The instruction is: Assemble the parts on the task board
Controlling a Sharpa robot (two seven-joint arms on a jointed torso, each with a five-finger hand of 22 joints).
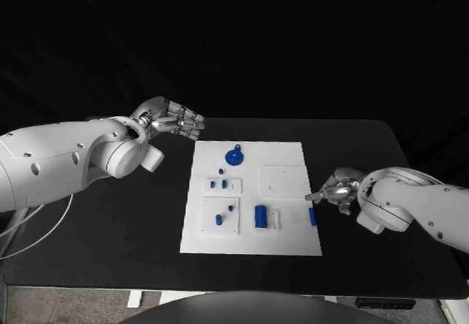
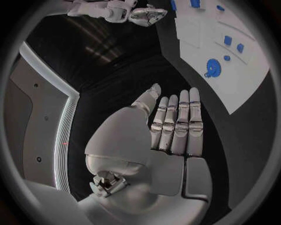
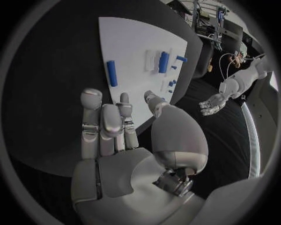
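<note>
Parts in blue are seen spread over the white task board [image 1: 253,237], which lies flat in the middle of the black table [image 1: 377,267]. A round disc with a small tab [image 1: 235,157] is placed near the board's far edge, two small pieces [image 1: 221,183] are set on a raised plate below it, and a larger cylinder [image 1: 260,215] is laid nearer the front. A slim blue bar [image 1: 312,216] is found at the board's right edge, just beside the right hand [image 1: 339,190]. That hand is held low at the edge with nothing in it, its fingers [image 3: 102,123] loosely extended and slightly apart. The left hand [image 1: 171,119] is raised off the board's far left corner, well apart from the parts; its fingers [image 2: 178,124] are stretched out side by side, and nothing is held.
</note>
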